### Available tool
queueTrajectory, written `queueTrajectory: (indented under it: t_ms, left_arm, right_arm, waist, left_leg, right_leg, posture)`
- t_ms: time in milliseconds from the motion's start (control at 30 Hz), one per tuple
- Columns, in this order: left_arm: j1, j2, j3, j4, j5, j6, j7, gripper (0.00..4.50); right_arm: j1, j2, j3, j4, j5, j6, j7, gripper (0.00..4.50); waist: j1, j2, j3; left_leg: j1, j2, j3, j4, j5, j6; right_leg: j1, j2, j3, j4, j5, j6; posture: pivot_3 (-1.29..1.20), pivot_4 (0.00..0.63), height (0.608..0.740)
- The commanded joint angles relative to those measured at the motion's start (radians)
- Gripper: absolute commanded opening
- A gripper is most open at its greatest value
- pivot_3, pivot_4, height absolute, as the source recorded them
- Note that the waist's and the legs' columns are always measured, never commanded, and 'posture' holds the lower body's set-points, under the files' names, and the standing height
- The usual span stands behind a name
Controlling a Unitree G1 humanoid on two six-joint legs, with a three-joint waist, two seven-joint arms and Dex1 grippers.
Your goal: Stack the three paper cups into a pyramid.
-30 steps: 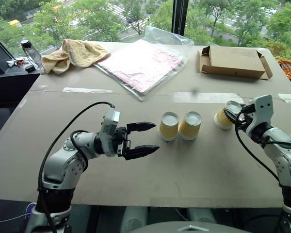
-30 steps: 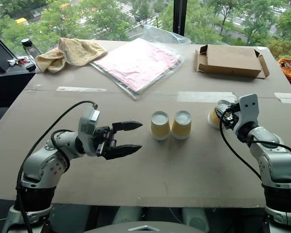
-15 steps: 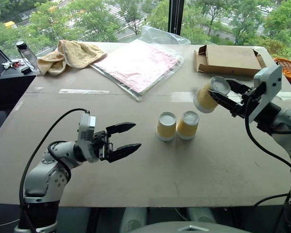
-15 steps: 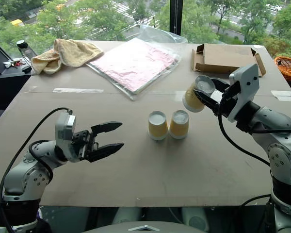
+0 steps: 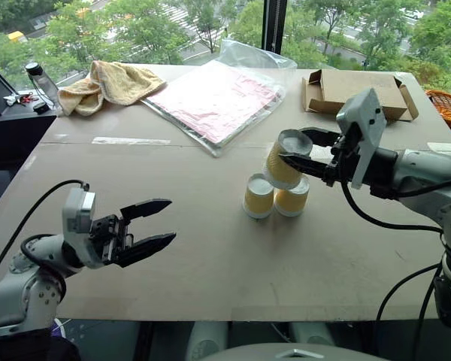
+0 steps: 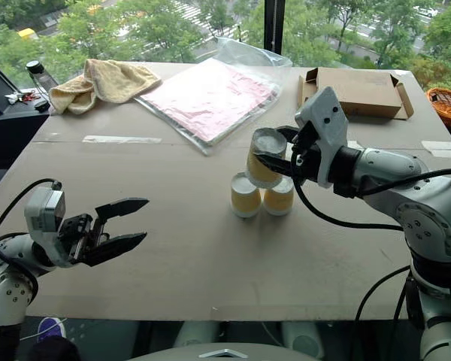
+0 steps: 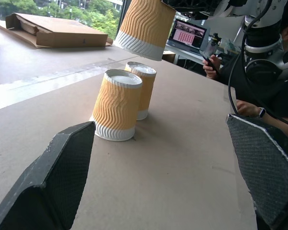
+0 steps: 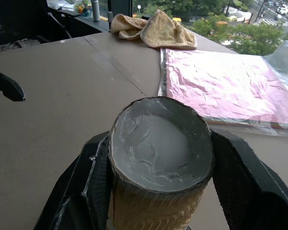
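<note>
We see a brown table (image 5: 210, 248) bearing two upside-down paper cups (image 5: 275, 197) side by side. The left wrist view adds what the head views lack: a seated person (image 7: 259, 72) with a phone, and air between the third cup (image 7: 143, 26) and the pair. The right gripper (image 5: 284, 150) clasps that tilted cup just above them. The left gripper (image 5: 159, 222), well apart, gapes wide and empty.
</note>
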Motion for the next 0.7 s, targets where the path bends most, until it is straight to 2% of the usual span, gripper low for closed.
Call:
queueTrajectory:
  t_ms: [33, 233, 300, 367, 400, 567, 700]
  left_arm:
    - [-0.002, 0.005, 0.033, -0.007, -0.025, -0.015, -0.002, 4.50]
    - [-0.019, -0.001, 0.030, -0.012, -0.036, -0.010, 0.015, 4.50]
    - [-0.033, -0.004, 0.028, -0.012, -0.043, -0.006, 0.024, 4.50]
    - [-0.052, -0.009, 0.027, -0.012, -0.055, 0.001, 0.036, 4.50]
    - [-0.061, -0.011, 0.026, -0.012, -0.062, 0.004, 0.043, 4.50]
    - [-0.091, -0.021, 0.017, -0.011, -0.094, 0.027, 0.061, 4.50]
    - [-0.107, -0.035, 0.000, -0.001, -0.103, 0.046, 0.081, 4.50]
  right_arm:
    - [-0.013, 0.004, 0.011, -0.029, -0.013, -0.010, -0.007, 2.19]
    - [0.013, -0.002, 0.062, 0.005, -0.076, -0.040, 0.019, 2.19]
    - [0.026, 0.000, 0.078, 0.019, -0.100, -0.058, 0.032, 3.22]
    - [0.037, -0.002, 0.087, 0.021, -0.119, -0.071, 0.043, 3.93]
    - [0.041, -0.003, 0.087, 0.019, -0.125, -0.075, 0.048, 4.49]
    - [0.068, -0.034, -0.043, -0.036, -0.093, -0.107, 0.075, 4.49]
    - [0.146, -0.060, -0.167, -0.078, -0.063, -0.179, 0.126, 4.49]
  waist:
    - [-0.001, 0.000, 0.000]
    - [-0.004, 0.000, 0.000]
    - [-0.004, 0.000, 0.000]
    - [-0.004, 0.000, 0.000]
    - [-0.004, 0.000, 0.000]
    - [-0.004, 0.000, 0.000]
    - [0.001, 0.000, 0.000]
  left_leg:
    - [0.000, 0.000, 0.000, 0.000, 0.000, 0.000]
    - [0.000, 0.000, 0.000, 0.000, 0.000, 0.000]
    - [0.000, 0.000, 0.000, 0.000, 0.000, 0.000]
    - [0.000, 0.000, 0.000, 0.000, 0.000, 0.000]
    - [0.000, 0.000, 0.000, 0.000, 0.000, 0.000]
    - [0.000, 0.000, 0.000, 0.000, 0.000, 0.000]
    - [-0.001, 0.000, 0.000, 0.000, 0.000, 0.000]
  right_leg:
    - [0.000, 0.000, 0.000, 0.000, 0.000, 0.000]
    - [0.000, 0.000, 0.000, 0.000, 0.000, 0.000]
    - [0.000, 0.000, 0.000, 0.000, 0.000, 0.000]
    - [0.000, 0.000, 0.000, 0.000, 0.000, 0.000]
    - [0.000, 0.000, 0.000, 0.000, 0.000, 0.000]
    - [0.000, 0.000, 0.000, 0.000, 0.000, 0.000]
    - [0.000, 0.000, 0.000, -0.001, 0.000, 0.000]
  posture:
    - [0.00, 0.150, 0.740]
    - [0.00, 0.150, 0.740]
    - [0.00, 0.150, 0.740]
    - [0.00, 0.150, 0.740]
    - [0.00, 0.150, 0.740]
    - [0.00, 0.150, 0.740]
    - [0.00, 0.150, 0.740]
